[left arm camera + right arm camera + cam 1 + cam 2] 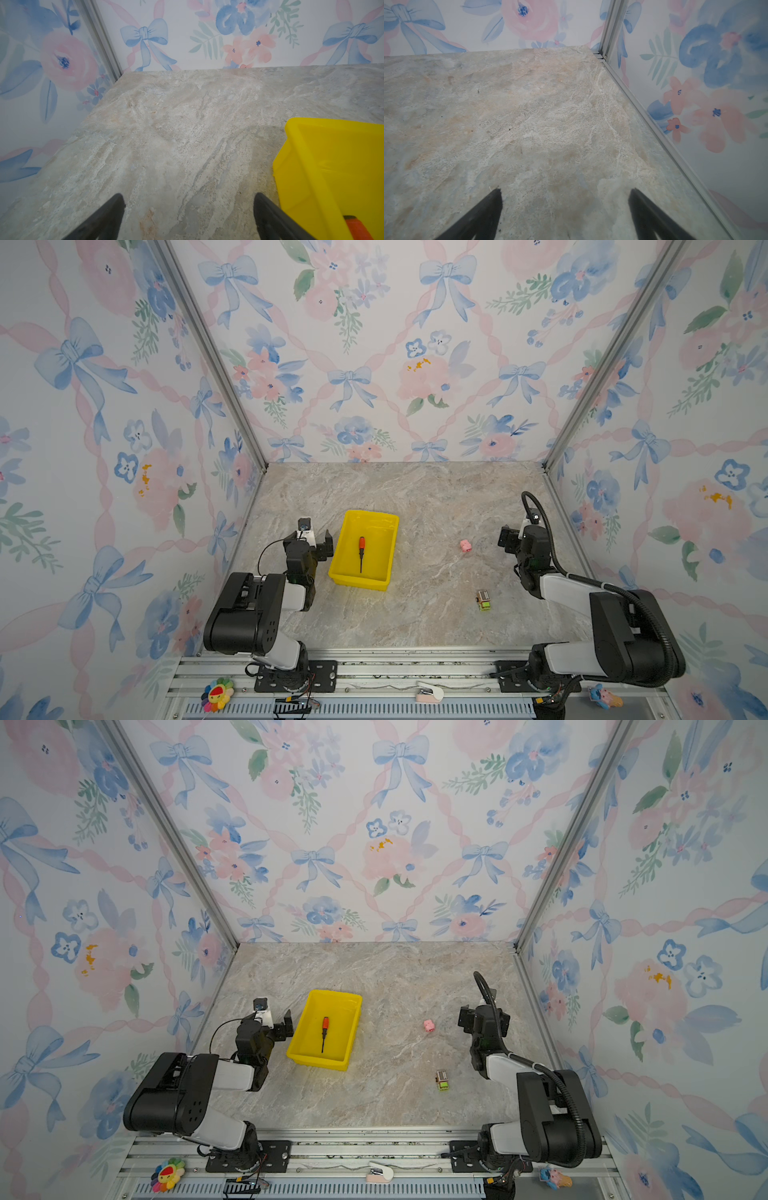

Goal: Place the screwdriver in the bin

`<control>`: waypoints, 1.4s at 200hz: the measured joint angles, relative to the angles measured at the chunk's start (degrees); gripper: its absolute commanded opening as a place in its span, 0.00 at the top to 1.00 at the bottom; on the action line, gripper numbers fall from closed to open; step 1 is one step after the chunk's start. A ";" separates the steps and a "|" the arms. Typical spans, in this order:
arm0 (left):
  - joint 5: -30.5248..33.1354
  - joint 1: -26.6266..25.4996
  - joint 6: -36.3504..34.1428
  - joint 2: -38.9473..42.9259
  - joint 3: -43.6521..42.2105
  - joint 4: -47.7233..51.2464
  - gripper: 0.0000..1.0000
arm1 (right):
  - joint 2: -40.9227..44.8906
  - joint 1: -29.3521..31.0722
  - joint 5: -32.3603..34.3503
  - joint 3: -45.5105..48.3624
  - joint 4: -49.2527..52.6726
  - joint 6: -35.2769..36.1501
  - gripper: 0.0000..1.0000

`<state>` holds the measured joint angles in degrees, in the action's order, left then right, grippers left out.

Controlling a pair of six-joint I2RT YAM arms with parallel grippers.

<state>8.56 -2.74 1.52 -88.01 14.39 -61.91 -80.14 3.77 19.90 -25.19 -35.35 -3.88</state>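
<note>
You are looking at the screwdriver [361, 552] lying in the bin [340, 572], likely light, stiff, best taken by its handle, both the left pincer [189, 202] and right pincer [564, 196] standing apart, empty

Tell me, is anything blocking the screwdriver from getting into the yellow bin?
No. The screwdriver already lies flat inside the bin, with nothing on or around it. Both grippers are open, empty and off to the sides.

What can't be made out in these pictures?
- Screwdriver: left wrist view's edge cuts off all but the handle end.
- Screwdriver tip type: too small in both top views.
- Bin: partly cut off in the left wrist view.
- Pink toy: too small to identify.
</note>
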 measured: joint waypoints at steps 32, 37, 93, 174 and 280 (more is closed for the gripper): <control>-0.98 0.17 -0.02 -1.01 -1.16 -3.93 0.03 | -3.50 -0.42 -0.68 0.00 -4.15 -0.07 0.03; -1.07 0.17 -0.02 -1.01 -1.16 -4.44 0.03 | -3.85 -0.42 -1.11 0.02 -4.52 0.07 0.03; -1.14 0.17 -0.02 -1.09 -0.98 -5.79 0.02 | -7.28 -0.28 -5.64 1.62 -11.61 1.40 0.03; -1.11 0.17 -0.02 -1.09 -0.98 -5.79 0.03 | -7.91 0.09 -6.19 1.97 -13.84 2.29 0.03; -1.11 0.17 -0.02 -1.09 -0.98 -5.79 0.02 | -7.91 0.09 -6.19 1.97 -14.45 2.67 0.03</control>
<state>7.44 -2.57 1.50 -89.10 13.41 -67.70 -88.05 3.86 13.72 -23.22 -49.80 -1.21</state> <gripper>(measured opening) 0.975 0.968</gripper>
